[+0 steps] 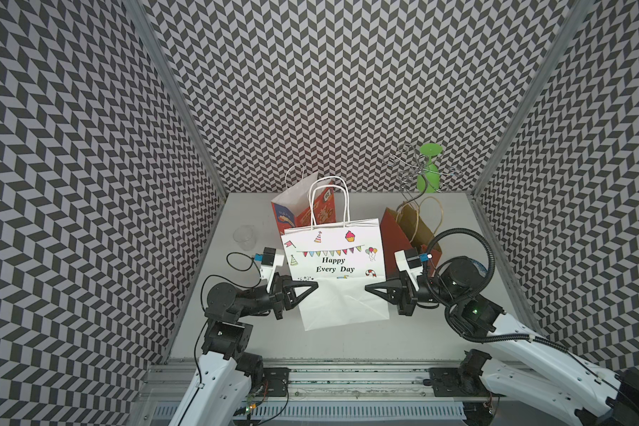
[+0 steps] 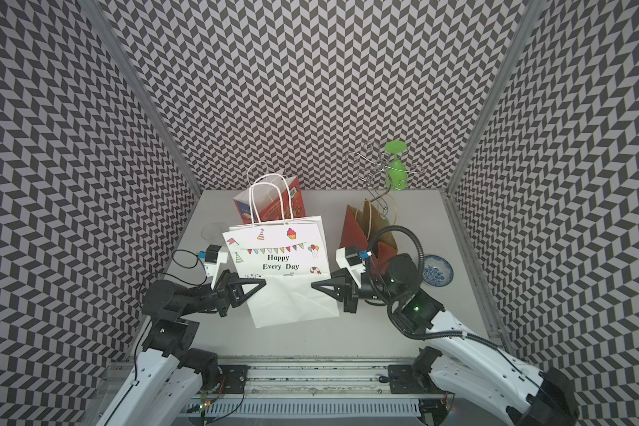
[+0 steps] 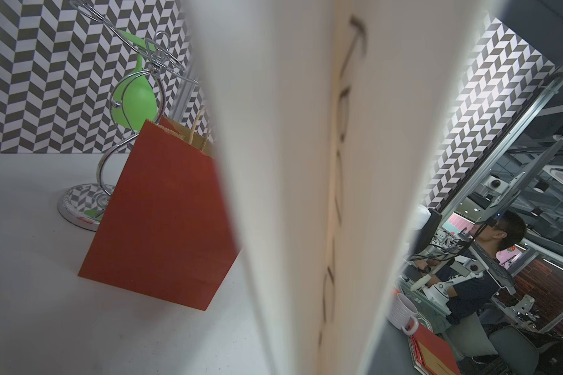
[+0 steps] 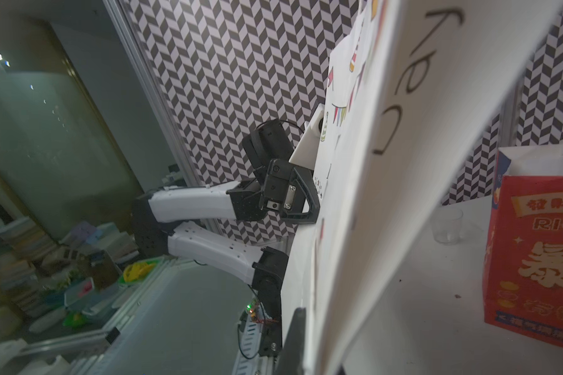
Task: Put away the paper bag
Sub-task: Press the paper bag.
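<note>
The left gripper and right gripper are each pinched tight on an opposite side edge of the white paper bag, at its crease. The bag sits mid-table between them, its printed face toward the top views. There are three bags in all: behind it stand a printed red bag and a plain red bag. There is also one bowl, one clear cup, and at the back one wire rack carrying one green glass
</note>
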`<move>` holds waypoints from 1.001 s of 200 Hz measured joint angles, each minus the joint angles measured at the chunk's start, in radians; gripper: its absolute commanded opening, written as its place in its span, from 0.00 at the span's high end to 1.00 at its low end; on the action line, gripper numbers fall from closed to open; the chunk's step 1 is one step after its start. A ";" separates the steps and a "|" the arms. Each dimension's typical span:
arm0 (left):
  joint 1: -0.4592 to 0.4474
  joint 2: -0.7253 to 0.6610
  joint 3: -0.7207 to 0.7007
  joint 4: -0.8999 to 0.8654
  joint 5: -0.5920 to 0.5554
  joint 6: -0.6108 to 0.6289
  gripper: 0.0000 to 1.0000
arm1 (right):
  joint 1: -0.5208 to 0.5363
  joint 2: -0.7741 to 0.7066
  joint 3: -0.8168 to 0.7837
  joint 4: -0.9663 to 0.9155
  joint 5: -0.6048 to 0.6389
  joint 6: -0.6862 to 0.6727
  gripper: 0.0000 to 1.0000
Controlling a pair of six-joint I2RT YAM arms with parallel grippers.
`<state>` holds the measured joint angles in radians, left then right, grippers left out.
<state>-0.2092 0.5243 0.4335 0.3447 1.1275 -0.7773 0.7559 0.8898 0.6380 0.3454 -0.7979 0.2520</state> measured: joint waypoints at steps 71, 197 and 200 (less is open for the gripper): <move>0.000 -0.016 -0.012 -0.047 0.025 0.026 1.00 | 0.000 0.003 0.037 0.002 0.053 0.029 0.92; 0.000 -0.016 -0.014 -0.087 0.041 0.056 1.00 | -0.002 0.044 0.080 0.090 0.138 0.068 1.00; 0.000 -0.016 -0.014 -0.088 0.041 0.057 1.00 | -0.002 0.046 0.080 0.090 0.139 0.071 1.00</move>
<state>-0.2092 0.5083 0.4191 0.2565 1.1683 -0.7200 0.7540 0.9356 0.7185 0.4355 -0.6590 0.3225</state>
